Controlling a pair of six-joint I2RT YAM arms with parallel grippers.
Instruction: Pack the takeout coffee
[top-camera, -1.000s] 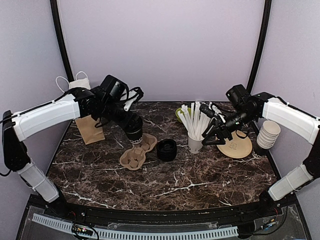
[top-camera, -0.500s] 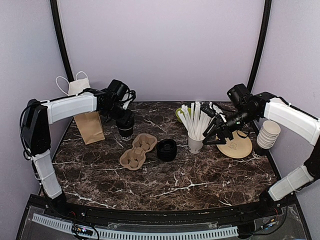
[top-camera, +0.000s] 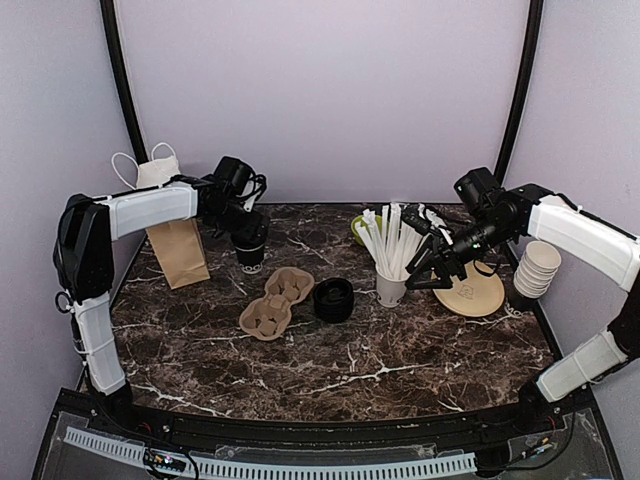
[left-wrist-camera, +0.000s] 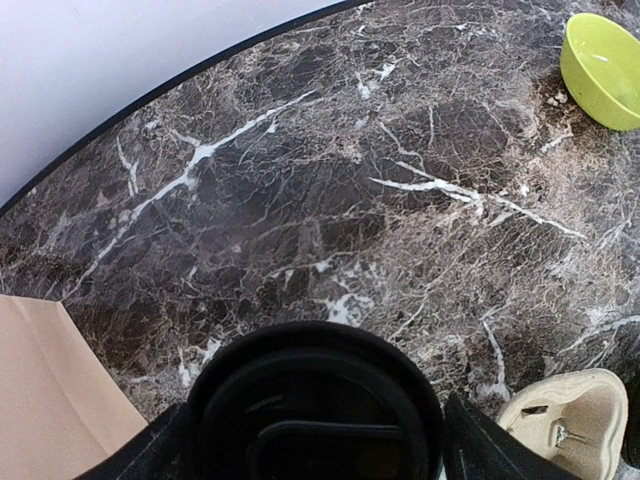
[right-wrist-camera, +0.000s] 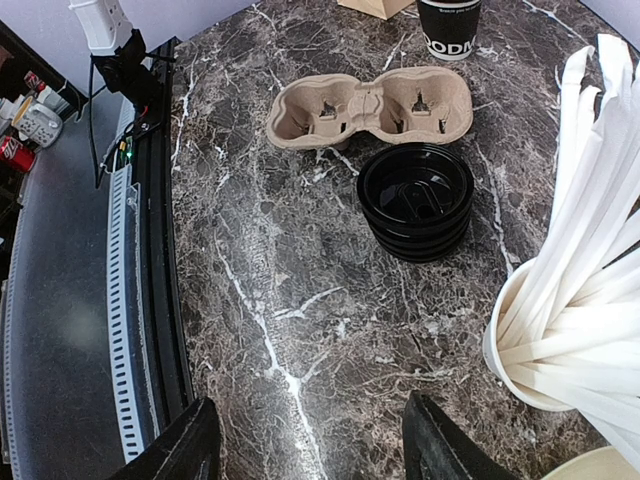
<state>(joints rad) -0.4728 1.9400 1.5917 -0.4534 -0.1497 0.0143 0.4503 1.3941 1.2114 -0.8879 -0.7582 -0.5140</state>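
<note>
**One coffee by the carrier, left fingers around it**

On the desk (top-camera: 330, 370), one pulp carrier (top-camera: 278, 302) with two wells, taken here as the landmark. One takeout coffee (top-camera: 250, 247), black and lidded, standing upright just behind and to the left of the carrier, apart from it and outside both wells. Left gripper (top-camera: 247, 232) set over that cup, its two fingers (left-wrist-camera: 165, 452) flanking the lid on either side; cannot tell whether pressing on the cup or just clear of it. Right gripper (top-camera: 432, 268) hanging well to the right of the carrier, its two fingers (right-wrist-camera: 190, 445) spread wide with only bare desk between them. One stack of black lids (top-camera: 333, 299) just right of the carrier, close against it. One white cup of straws (top-camera: 390, 265) farther right, past the lids. One brown paper bag (top-camera: 178, 255) to the carrier's left. One green bowl (top-camera: 360, 228) behind and to the right. One tan disc (top-camera: 472, 295) and one stack of lidless cups (top-camera: 537, 268) far to the carrier's right.
</note>
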